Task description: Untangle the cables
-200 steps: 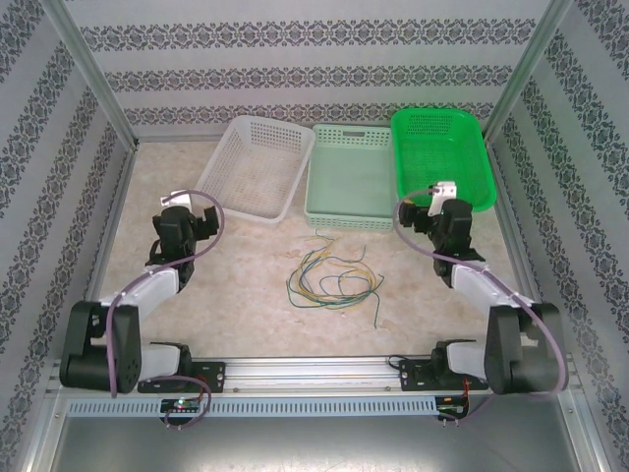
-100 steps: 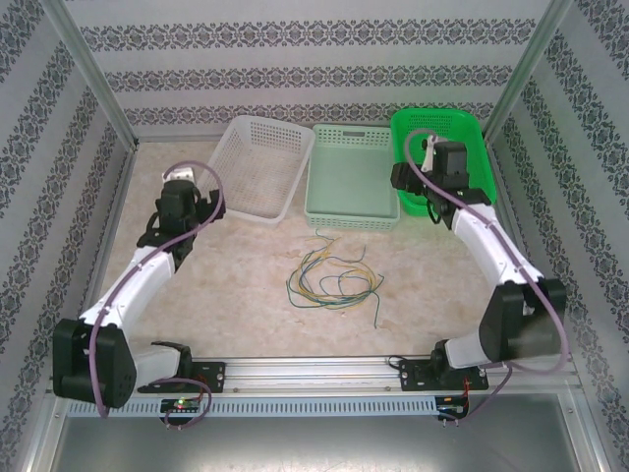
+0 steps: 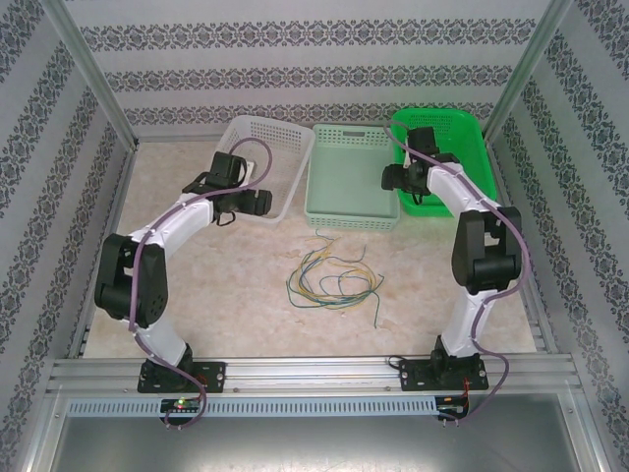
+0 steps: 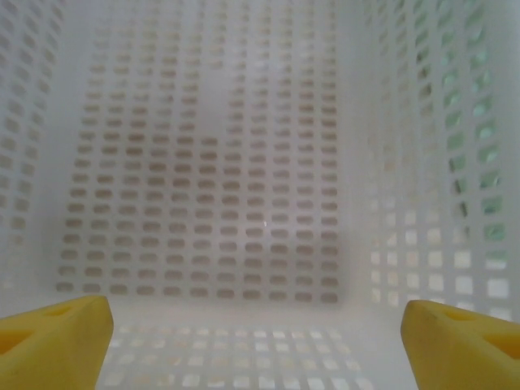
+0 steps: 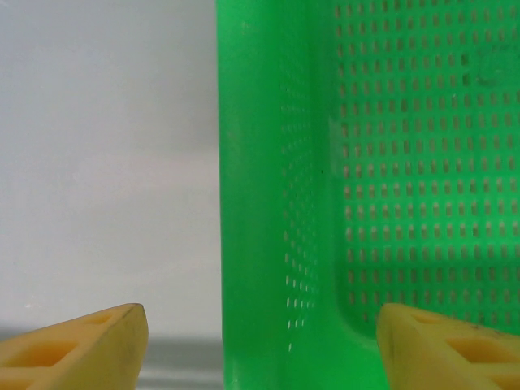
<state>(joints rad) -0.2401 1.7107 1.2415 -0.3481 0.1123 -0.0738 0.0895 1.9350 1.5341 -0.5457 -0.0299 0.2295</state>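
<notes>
Top view: the cables (image 3: 332, 277) lie tangled mid-frame, well below both grippers.

Left wrist: the left gripper (image 4: 252, 325) gapes wide and empty inside the white basket (image 4: 203, 203).

Right wrist: the right gripper (image 5: 262, 325) is spread wide and empty, with the green basket (image 5: 268, 203) wall between its fingers. Dropping here could likely snag that rim.

Cables (image 3: 329, 275): centre of frame, below middle basket (image 3: 352, 192).
My left gripper (image 4: 260, 325): over left basket (image 3: 236, 130).
My right gripper (image 5: 260, 333): over left rim of right basket (image 3: 457, 138).
</notes>
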